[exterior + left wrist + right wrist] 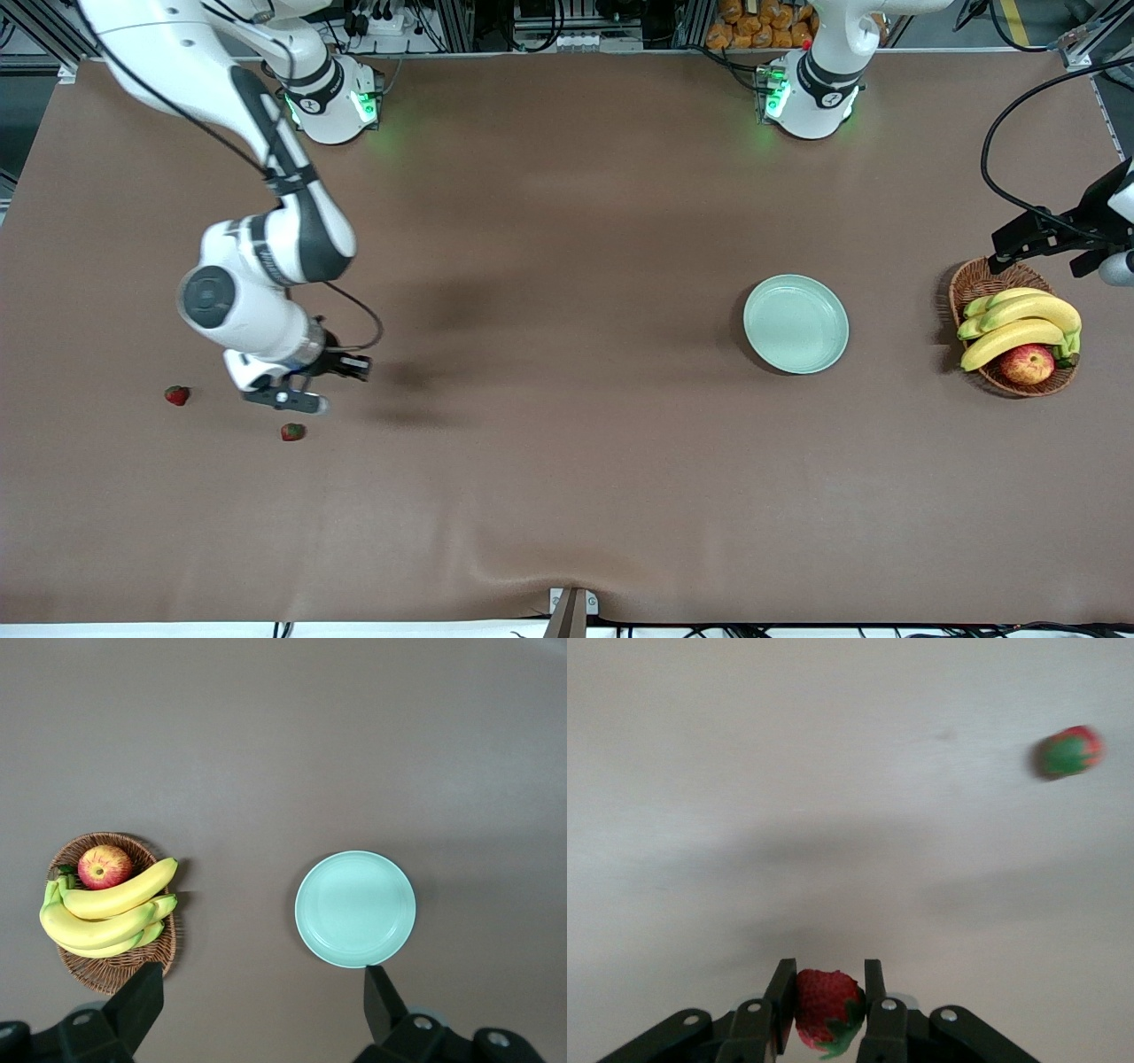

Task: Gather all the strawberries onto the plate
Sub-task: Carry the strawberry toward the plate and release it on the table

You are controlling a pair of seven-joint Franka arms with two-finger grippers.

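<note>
The right gripper [824,1010] pinches a small red green-capped strawberry [826,1008] securely for carrying, over the brown table [567,461] at the right arm's end. Two strawberries [292,431] [176,395] lie near. The pale mint-green round plate [796,323] sits empty toward three o'clock. The left gripper [266,1014] waits open over the brown wicker basket [974,282].

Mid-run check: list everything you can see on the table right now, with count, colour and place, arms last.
strawberries on the table: 2, red, toward the right arm's end; one, the other nearer the front camera.
held strawberry: 1, red with green cap, between the right gripper's fingers.
plate: 1, pale mint green, holds nothing, toward the left arm's end.
basket: 1, brown wicker, beside the plate at the left arm's end.
bananas: 1 bunch, yellow, in the basket.
apple: 1, red-yellow, in the basket.
right gripper: shut on a strawberry, over the table beside the two loose berries.
left gripper: open, waits above the basket.
</note>
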